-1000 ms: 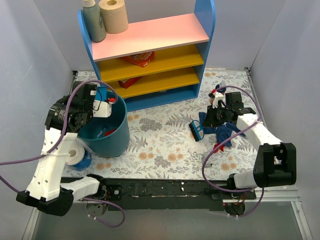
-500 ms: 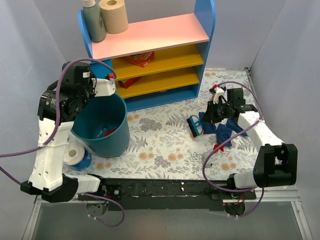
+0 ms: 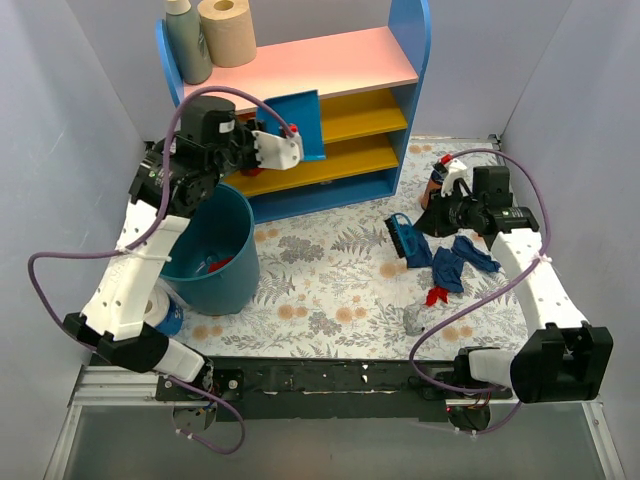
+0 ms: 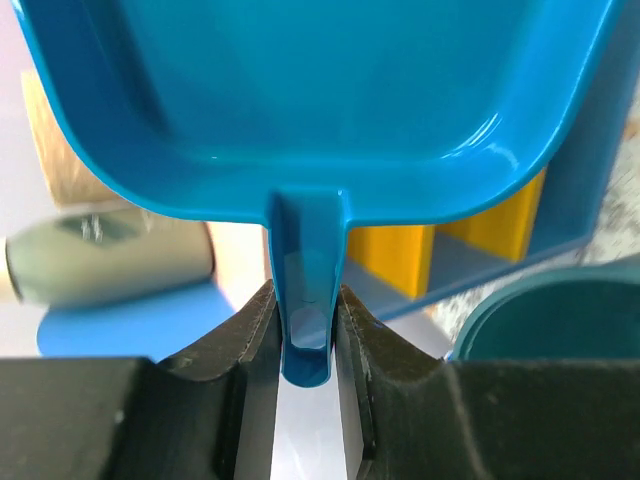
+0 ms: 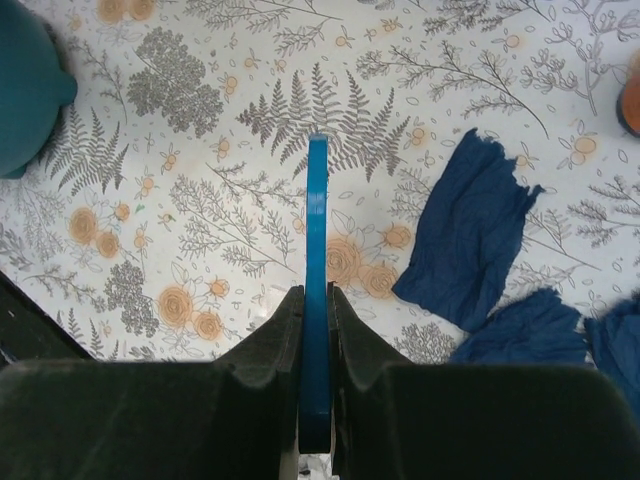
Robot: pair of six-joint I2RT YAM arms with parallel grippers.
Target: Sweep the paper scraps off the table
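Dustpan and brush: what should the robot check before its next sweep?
1. Left pincer gripping the dustpan by its handle: ok.
2. Right pincer gripping the brush: ok.
3. Dustpan down on the table: not ok, it is up in the air by the shelf unit.
4. Paper scraps all gone: not ok, blue, red and grey ones lie near the brush.
5. Dustpan empty: cannot tell from these views.
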